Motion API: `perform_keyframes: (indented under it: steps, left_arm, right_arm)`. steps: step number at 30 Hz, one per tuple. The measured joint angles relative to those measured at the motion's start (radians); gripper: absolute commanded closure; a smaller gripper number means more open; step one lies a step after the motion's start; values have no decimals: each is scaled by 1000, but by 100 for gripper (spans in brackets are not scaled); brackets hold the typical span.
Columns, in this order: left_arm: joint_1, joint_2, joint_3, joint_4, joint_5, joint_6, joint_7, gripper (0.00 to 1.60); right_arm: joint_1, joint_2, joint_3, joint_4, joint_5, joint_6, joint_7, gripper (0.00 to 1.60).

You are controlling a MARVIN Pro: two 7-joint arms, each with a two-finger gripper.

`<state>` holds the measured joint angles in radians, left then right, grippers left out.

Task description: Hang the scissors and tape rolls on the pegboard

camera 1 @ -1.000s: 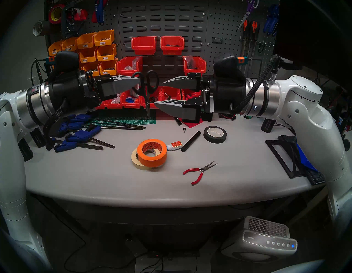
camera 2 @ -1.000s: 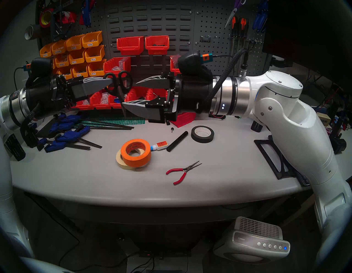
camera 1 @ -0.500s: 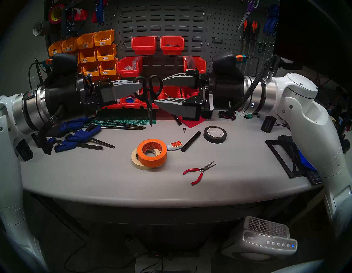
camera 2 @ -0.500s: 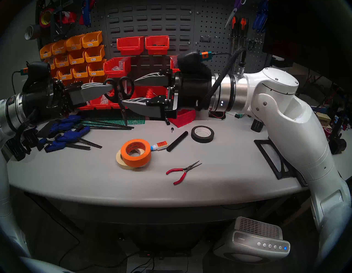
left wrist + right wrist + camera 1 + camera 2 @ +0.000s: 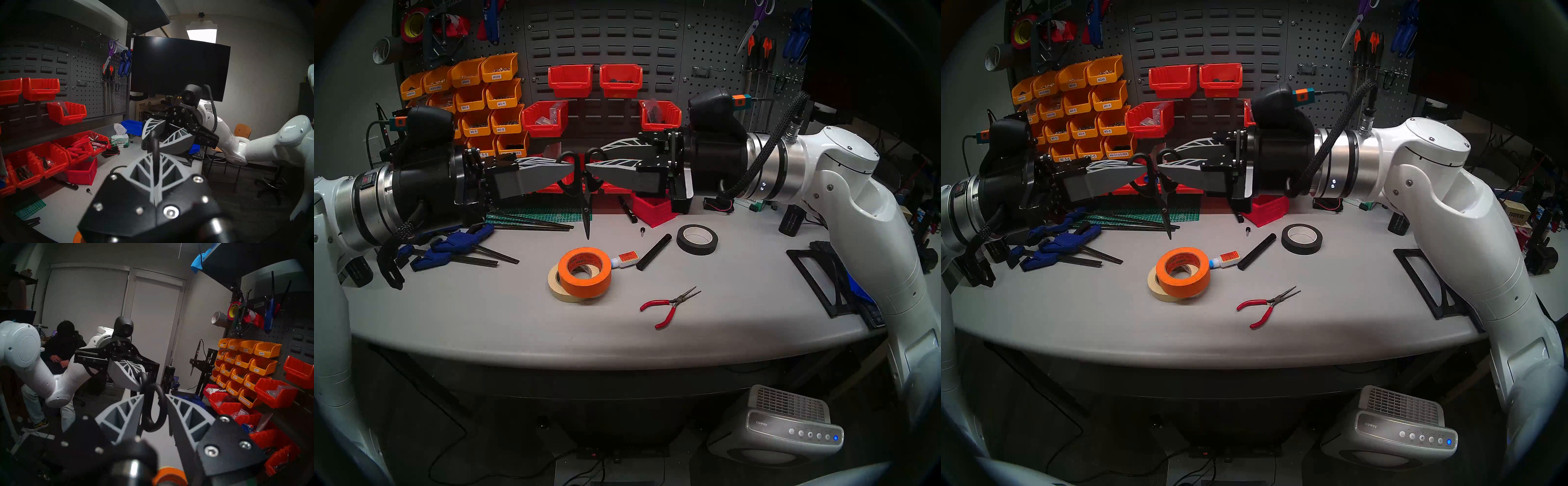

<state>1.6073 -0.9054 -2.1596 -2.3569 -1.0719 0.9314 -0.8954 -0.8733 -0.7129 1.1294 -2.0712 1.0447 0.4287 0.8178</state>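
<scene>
The left end effector [image 5: 570, 168] was clamped tight on one black loop handle of the scissors [image 5: 583, 190], holding them in the air above the back of the bench [image 5: 483, 315], blades hanging straight down with the tip over the green cutting mat's [image 5: 548, 213] front edge. The right end effector [image 5: 590, 162] faced it from the other side, its two fingers set either side of the other loop; in the right wrist view the fingers [image 5: 125, 411] stood a little apart from that loop [image 5: 153, 411], partly drawn in but not yet pressing it.

The orange tape roll [image 5: 584, 272] lay near the middle of the bench, resting on top of and partly covering the cream masking-tape roll [image 5: 556, 283]. A small glue bottle [image 5: 624, 259] touched the orange roll's right side. Red-handled pliers [image 5: 667, 305] lay nearer the front edge, and a black tape roll [image 5: 697, 240] sat toward the back right. The pegboard [image 5: 714, 51] stood behind the bench, purple-handled scissors [image 5: 755, 23] hanging at its upper right.
</scene>
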Motion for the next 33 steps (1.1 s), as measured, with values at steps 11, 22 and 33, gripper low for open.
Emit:
perform_keyframes:
  steps: [11, 22, 33]
  left_arm:
    - [-1, 21, 0, 18, -2, -27, -20, 160]
    - [-7, 41, 38, 40, 9, -55, -35, 160]
    - [-32, 67, 98, 79, 15, -71, -37, 0]
  right_arm:
    - [1, -2, 0, -2, 2, 2, 7, 160]
    - [1, -2, -1, 22, 2, 1, 36, 160]
    - [2, 1, -2, 37, -13, 1, 56, 160]
